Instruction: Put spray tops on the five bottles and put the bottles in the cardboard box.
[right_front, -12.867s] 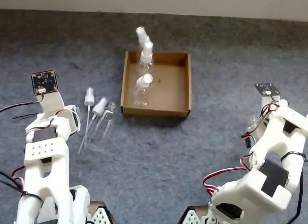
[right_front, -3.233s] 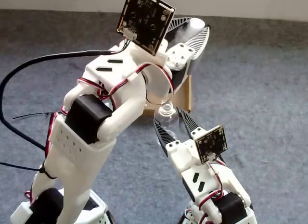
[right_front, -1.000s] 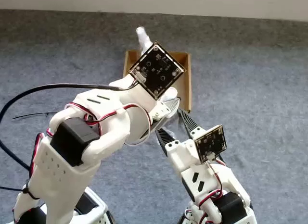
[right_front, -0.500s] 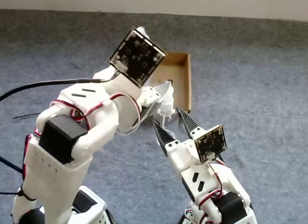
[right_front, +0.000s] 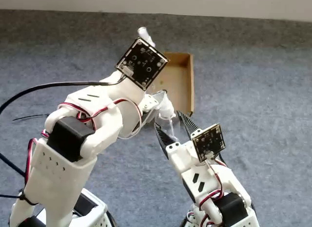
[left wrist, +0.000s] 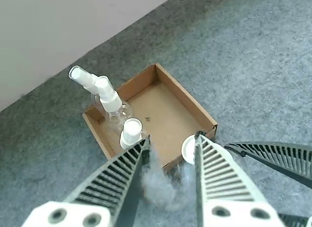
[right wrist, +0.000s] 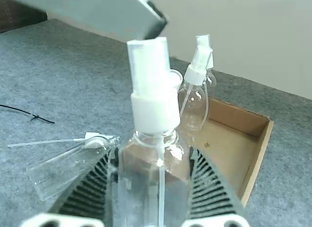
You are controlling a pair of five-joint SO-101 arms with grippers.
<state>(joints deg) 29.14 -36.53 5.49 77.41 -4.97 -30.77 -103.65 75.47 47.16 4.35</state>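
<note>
top (right wrist: 148, 81) now on right jaws' bottle (right wrist: 153, 180)

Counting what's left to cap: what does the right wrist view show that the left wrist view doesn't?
Right wrist view adds: the clear bottle clamped upright in the right pincer, and an uncapped bottle lying on the carpet with a loose spray top beside it. Left wrist view adds: the left pincer, open, with the held bottle's spray top seen end-on between its fingers. Shared: that spray top, the cardboard box and three capped bottles along one side of it.
</note>
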